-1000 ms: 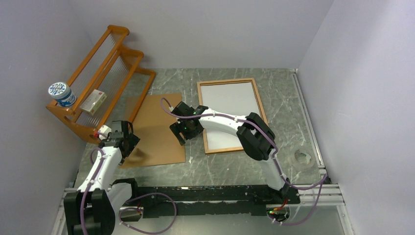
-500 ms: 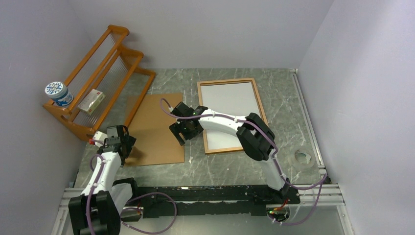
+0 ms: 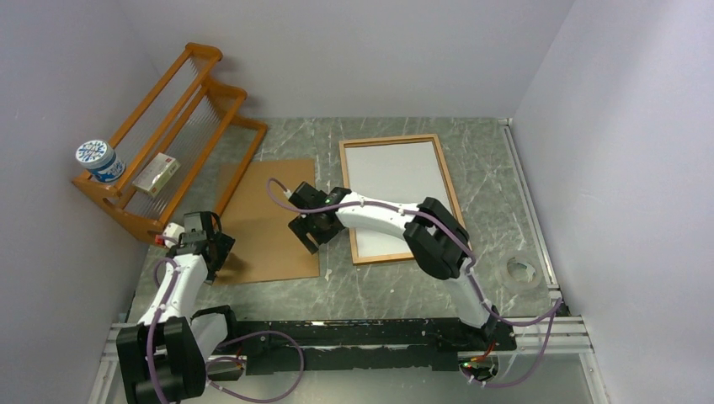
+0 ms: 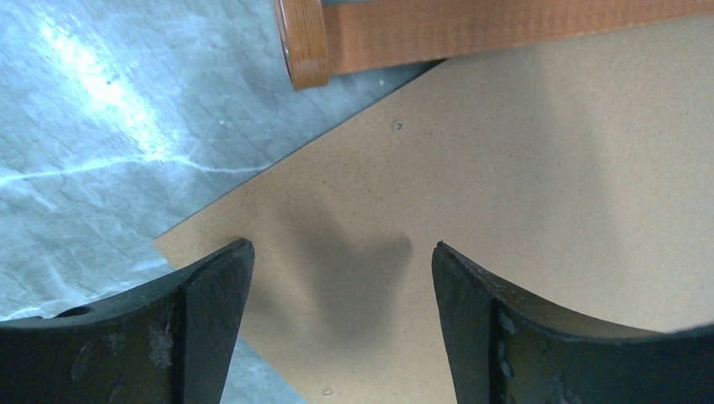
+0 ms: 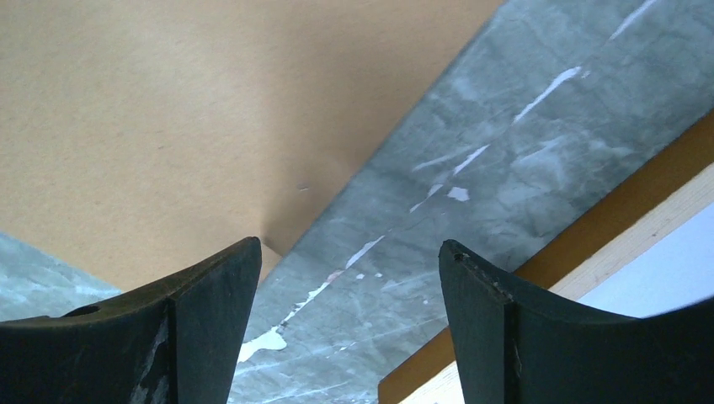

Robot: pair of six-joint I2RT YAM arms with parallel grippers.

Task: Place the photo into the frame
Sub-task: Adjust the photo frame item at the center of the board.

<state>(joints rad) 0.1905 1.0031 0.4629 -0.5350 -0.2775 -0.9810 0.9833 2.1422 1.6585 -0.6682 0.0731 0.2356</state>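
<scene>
Top external shows backing board [image 3: 268,206] beside frame [image 3: 391,138].

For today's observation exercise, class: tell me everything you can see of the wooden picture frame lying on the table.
The frame is a thin rectangle of orange-brown wood with a paler inner lip, holding a plain whitish panel. It lies flat on the marbled grey table, apart from the brown board on its left. The right arm crosses above its near right corner and left edge; the open right claw hovers beside that edge.
</scene>
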